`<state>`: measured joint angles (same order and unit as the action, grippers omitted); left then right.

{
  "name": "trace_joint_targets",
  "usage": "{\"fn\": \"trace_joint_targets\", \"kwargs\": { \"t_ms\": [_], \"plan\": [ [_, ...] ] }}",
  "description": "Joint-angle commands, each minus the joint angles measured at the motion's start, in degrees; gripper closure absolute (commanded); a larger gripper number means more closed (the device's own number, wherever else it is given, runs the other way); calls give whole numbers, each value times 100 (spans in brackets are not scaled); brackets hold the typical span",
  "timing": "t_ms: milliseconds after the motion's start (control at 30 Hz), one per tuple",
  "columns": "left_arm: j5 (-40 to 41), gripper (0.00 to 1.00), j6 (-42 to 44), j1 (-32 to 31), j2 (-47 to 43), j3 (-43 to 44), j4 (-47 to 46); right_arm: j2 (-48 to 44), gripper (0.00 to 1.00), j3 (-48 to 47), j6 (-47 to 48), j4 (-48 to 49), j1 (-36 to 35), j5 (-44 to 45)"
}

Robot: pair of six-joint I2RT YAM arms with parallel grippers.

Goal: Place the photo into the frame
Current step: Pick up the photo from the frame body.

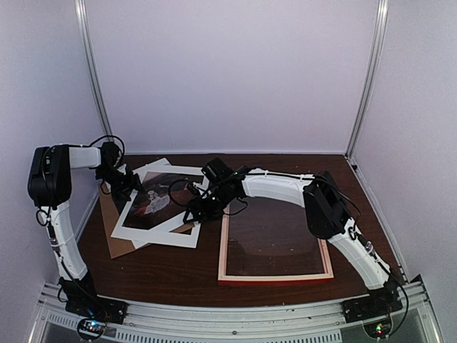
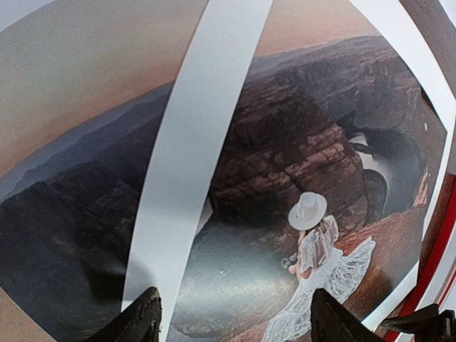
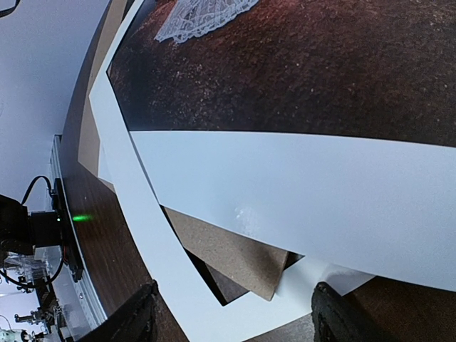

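Observation:
The photo (image 1: 153,204), a dark canyon print with a white-dressed figure, lies at the left of the table in a skewed stack. The frame (image 1: 275,277), red-edged with pale wood upward, lies flat to the right of the stack. My left gripper (image 1: 123,184) hovers open over the stack's far left corner. In its wrist view the photo (image 2: 299,142) fills the picture, and the left gripper (image 2: 235,324) has nothing between its fingertips. My right gripper (image 1: 194,213) is open at the stack's near right corner. There the right gripper (image 3: 235,324) is over the white mat's corner.
A white mat (image 1: 168,236) and a brown backing board (image 1: 118,239) lie askew with the photo. A strip of the mat (image 2: 192,157) crosses the print. The board's corner (image 3: 235,260) pokes out over the mat (image 3: 149,242). White walls enclose the table on three sides.

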<state>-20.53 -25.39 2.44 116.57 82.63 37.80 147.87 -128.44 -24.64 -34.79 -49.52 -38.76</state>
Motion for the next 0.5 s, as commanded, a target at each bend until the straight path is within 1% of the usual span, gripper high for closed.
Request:
{"fn": "trace_joint_targets", "kwargs": {
  "t_ms": [0,133,200,467],
  "plan": [
    [94,28,79,55,-125,-98,-4,84,27,-9,-44,-157,9,79],
    [706,26,237,54,-207,-57,168,79,27,11,-49,-151,4,77],
    [866,25,269,54,-196,-68,192,75,27,28,-48,-151,7,79],
    [874,25,271,46,-82,-91,201,73,27,66,-54,-134,6,88]
  ]
}}
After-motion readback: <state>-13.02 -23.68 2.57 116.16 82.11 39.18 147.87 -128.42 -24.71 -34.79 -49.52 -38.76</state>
